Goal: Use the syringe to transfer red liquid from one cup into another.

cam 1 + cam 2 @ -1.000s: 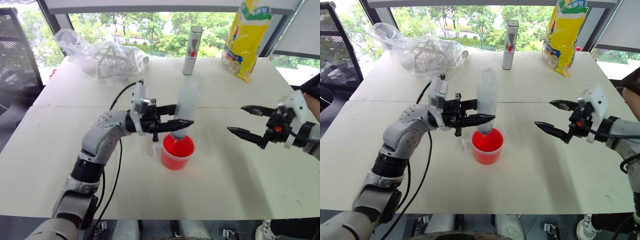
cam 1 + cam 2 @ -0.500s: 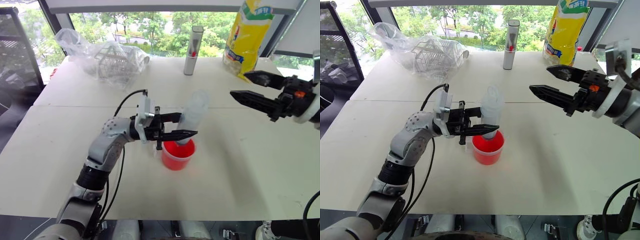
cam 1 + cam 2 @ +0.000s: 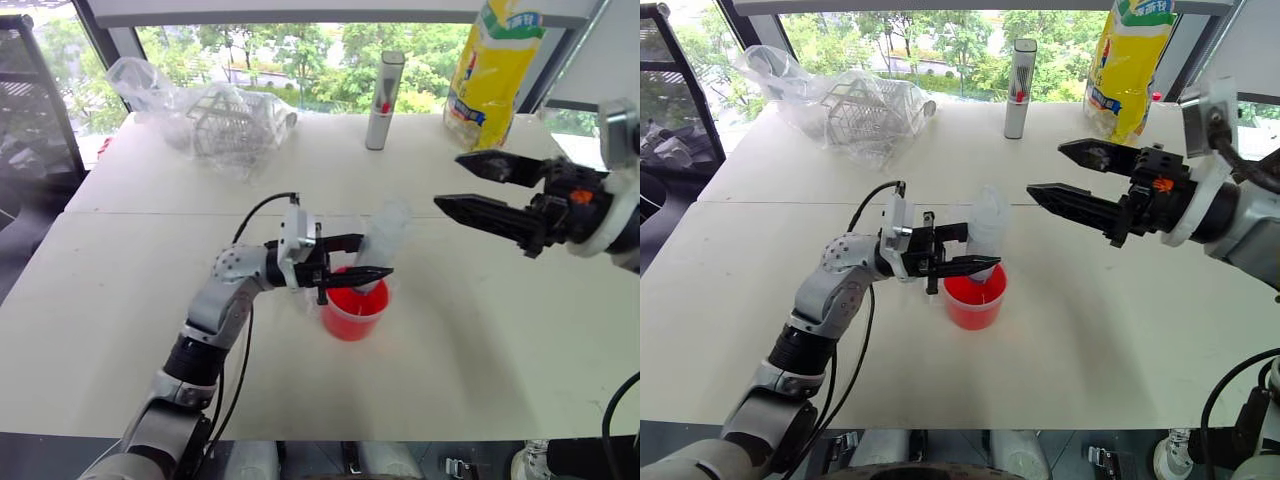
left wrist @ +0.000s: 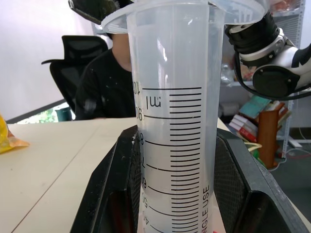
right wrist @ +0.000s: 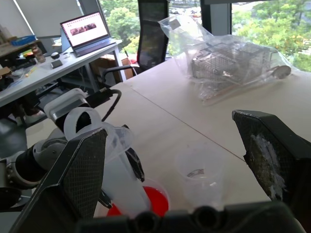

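At the centre of the head view, the beaker [image 3: 352, 312] of red liquid [image 3: 356, 302] sits on the white table [image 3: 480, 340]. The left gripper [image 3: 352, 258] is clenched on the syringe [image 3: 383, 238], which stands tilted with its lower end in the beaker. To the right, the right gripper [image 3: 462, 185] hangs above the table, its 2 fingers spread wide and grasping nothing. The right wrist view shows the small clear cup [image 5: 199, 171] just behind the beaker. Farther back, a grey tube [image 3: 383, 87] stands at upper centre, a bagged wire basket [image 3: 225, 120] at upper left, a yellow bag [image 3: 495, 70] at upper right.
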Controlling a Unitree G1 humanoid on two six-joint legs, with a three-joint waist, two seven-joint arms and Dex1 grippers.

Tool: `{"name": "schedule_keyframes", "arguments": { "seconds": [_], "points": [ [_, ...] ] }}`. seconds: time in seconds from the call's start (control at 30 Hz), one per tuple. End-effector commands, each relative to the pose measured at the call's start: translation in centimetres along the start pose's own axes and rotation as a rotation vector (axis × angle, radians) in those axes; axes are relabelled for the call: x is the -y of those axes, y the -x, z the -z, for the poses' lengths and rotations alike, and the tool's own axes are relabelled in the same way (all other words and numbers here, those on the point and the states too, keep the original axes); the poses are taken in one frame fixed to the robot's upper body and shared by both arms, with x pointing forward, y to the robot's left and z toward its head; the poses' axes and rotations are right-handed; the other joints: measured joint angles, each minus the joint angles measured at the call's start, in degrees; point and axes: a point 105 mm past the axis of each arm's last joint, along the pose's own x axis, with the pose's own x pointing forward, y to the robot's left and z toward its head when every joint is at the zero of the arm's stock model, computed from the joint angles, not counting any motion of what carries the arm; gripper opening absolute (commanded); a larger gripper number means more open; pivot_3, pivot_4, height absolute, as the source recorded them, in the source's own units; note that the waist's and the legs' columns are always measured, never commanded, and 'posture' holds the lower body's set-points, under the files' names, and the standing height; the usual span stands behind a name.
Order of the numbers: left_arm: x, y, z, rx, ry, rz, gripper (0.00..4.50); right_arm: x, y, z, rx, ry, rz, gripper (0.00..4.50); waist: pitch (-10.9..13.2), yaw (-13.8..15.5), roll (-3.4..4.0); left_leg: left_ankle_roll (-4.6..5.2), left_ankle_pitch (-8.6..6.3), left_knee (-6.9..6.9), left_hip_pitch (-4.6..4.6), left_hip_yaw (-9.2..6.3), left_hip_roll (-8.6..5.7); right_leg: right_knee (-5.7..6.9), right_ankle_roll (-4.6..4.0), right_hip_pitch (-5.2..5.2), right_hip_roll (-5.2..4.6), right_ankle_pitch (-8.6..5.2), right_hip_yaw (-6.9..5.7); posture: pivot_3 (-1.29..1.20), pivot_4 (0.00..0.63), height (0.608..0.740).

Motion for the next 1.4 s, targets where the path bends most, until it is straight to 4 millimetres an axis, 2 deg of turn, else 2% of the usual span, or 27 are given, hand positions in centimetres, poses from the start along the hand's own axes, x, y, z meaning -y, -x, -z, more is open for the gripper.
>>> {"name": "schedule_keyframes", "arguments": {
  "seconds": [0.03, 0.43, 0.77, 0.8, 0.83, 1.07, 1.4],
  "points": [
    [0.1, -0.3, -0.6, 0.021, -0.030, 0.006, 1.42, -1.4, -0.2, -0.4, -0.002, 0.022, -0.054, 4.50, 0.0, 0.0, 0.00, 0.00, 0.00, 0.00, 0.00, 0.00, 0.00, 0.00, 0.00, 0.00, 0.00, 0.00, 0.00, 0.00, 0.150, 0.740],
    [-0.1, -0.2, -0.6, 0.017, -0.024, 0.001, 1.42, -4.1, -0.6, 0.1, -0.058, 0.009, -0.226, 4.50, 0.0, -0.1, 0.00, 0.02, -0.01, -0.01, 0.00, 0.00, 0.02, -0.03, 0.00, 0.00, -0.01, 0.00, 0.00, 0.00, 0.150, 0.740],
    [-0.1, -0.2, -0.4, 0.014, -0.020, -0.001, 1.42, -4.7, -1.5, 0.4, -0.072, 0.011, -0.317, 4.50, 0.0, 0.0, -0.01, 0.05, -0.03, -0.02, -0.02, -0.01, 0.03, -0.05, -0.01, -0.02, -0.01, -0.01, 0.00, 0.00, 0.150, 0.740],
    [-0.1, -0.2, -0.3, 0.013, -0.019, -0.002, 1.42, -4.7, -1.5, 0.4, -0.074, 0.012, -0.324, 3.96, 0.0, 0.0, -0.01, 0.05, -0.03, -0.02, -0.02, 0.00, 0.03, -0.05, -0.01, -0.02, -0.01, -0.01, -0.01, 0.00, 0.150, 0.740],
    [-0.1, -0.2, -0.3, 0.013, -0.019, -0.002, 1.42, -4.8, -1.6, 0.4, -0.075, 0.014, -0.332, 3.67, 0.0, 0.0, -0.01, 0.05, -0.03, -0.02, -0.02, 0.00, 0.03, -0.06, -0.01, -0.02, -0.01, -0.01, -0.01, 0.00, 0.150, 0.740],
    [0.2, -0.3, 0.1, 0.010, -0.009, 0.001, 1.42, -5.0, -2.1, 0.4, -0.092, 0.024, -0.386, 0.06, 0.0, 0.0, 0.00, 0.06, -0.04, -0.02, -0.03, 0.00, 0.04, -0.07, -0.01, -0.04, -0.03, -0.01, 0.00, 0.00, 0.150, 0.740],
    [0.6, -0.1, 0.5, 0.001, 0.002, 0.004, 1.42, -4.1, -2.9, 1.1, -0.115, 0.019, -0.414, 0.06, 0.0, 0.0, 0.01, 0.12, -0.07, -0.03, -0.04, 0.00, 0.06, -0.09, -0.02, -0.05, -0.04, -0.01, 0.00, 0.00, 0.150, 0.740]
  ]
}}
